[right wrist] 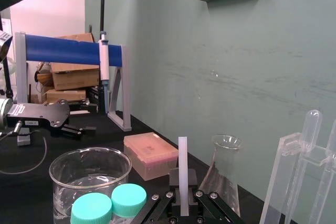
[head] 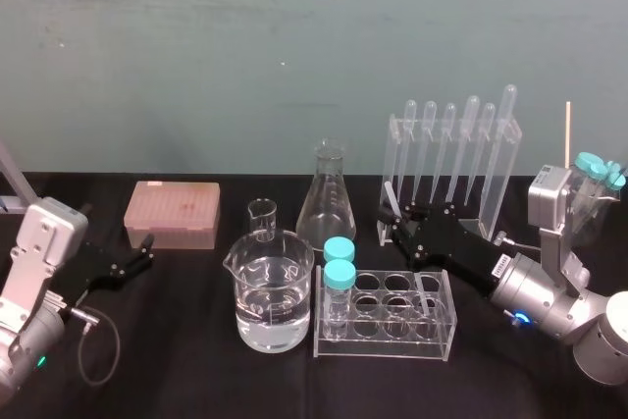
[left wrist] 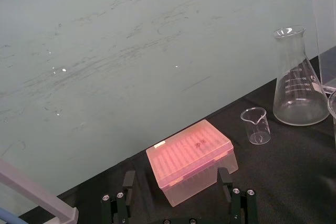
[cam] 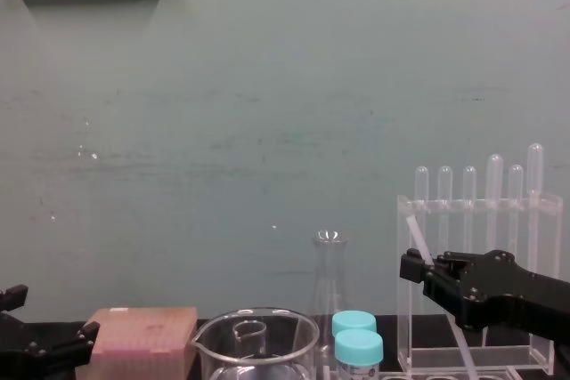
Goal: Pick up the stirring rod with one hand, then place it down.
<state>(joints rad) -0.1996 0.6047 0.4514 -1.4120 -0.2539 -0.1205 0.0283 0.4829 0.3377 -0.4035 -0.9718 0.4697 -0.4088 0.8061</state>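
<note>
- Stirring rod (right wrist: 182, 169) sat clamped between the closed jaws of the right gripper (head: 389, 226). Its upper end rose above them with a slight lean, and its lower stretch ran down under them. I could not tell whether that end touched the table.
- Just behind the jaws stood the clear pipette rack (head: 502, 159). The flask (head: 327, 198) was off their left side, and the tube rack (head: 432, 340) with two teal-capped vials (head: 340, 275) was on their near side.
- I judged the pick made and the put-down next. I would open the jaws and let go of the rod.
- Right arm reached in low from the right, jaws pointing left.
- Left gripper (left wrist: 178, 211) was parked far left, jaws spread wide around nothing, with the pink tip box (left wrist: 189, 158) just beyond them.
</note>
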